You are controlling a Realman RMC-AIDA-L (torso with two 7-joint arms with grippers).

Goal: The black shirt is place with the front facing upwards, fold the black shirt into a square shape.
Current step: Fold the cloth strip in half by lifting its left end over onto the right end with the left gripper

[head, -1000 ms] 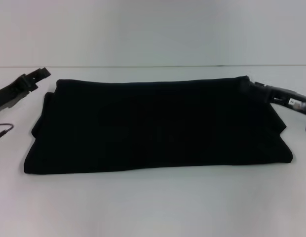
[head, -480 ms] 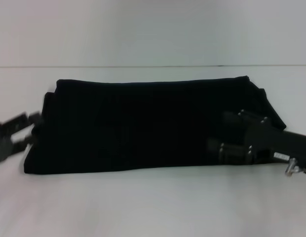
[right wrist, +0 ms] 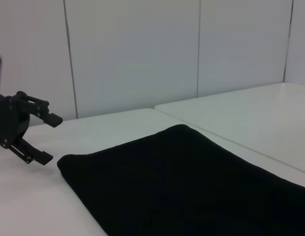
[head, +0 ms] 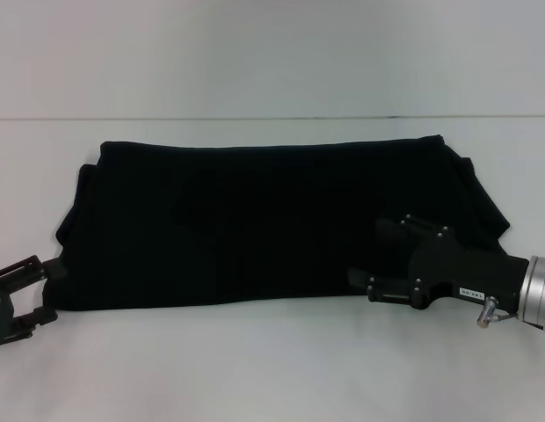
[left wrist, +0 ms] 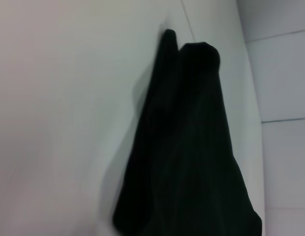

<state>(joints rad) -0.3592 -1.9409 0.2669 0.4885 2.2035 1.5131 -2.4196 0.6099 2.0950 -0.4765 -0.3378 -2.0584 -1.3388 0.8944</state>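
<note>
So the black shirt is lying as a long band across the tabletop, long axis running left to right. Both arms sit at its near edge, 1 per end: left gripper just off the near-left corner, right gripper over the near-right part. Fingers look spread apart on both, holding nothing. I'd guess a side-to-side fold comes next, and either end is equally reachable.

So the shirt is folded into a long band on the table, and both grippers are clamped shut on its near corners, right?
Not quite. The shirt is a long folded band, but the head view shows the left gripper and right gripper open, neither clamped on it.
</note>
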